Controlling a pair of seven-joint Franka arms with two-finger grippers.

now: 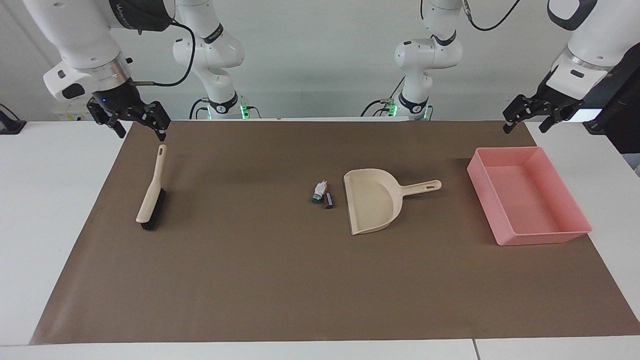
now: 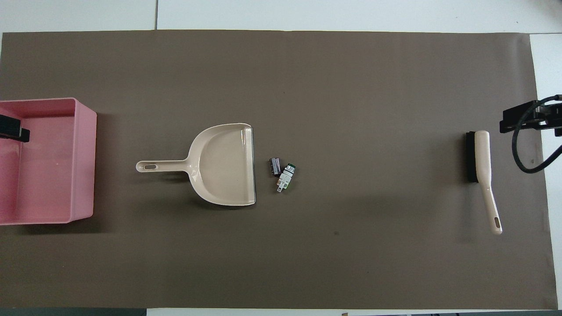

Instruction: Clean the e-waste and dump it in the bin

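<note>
Two e-waste pieces (image 1: 322,194) lie together mid-worktop (image 1: 250,280), just beside the dustpan (image 1: 372,200) mouth; the bin (image 1: 530,202) sits toward the left arm's end. Left tool (image 1: 525,120) hangs over the mat's edge near the bin, right tool (image 1: 135,125) above the brush (image 1: 151,192) handle, both open and empty.

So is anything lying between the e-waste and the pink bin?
Yes. The dustpan lies between the e-waste and the bin, its open mouth facing the two pieces, its handle pointing toward the bin. Between dustpan and bin there is only bare mat.
</note>
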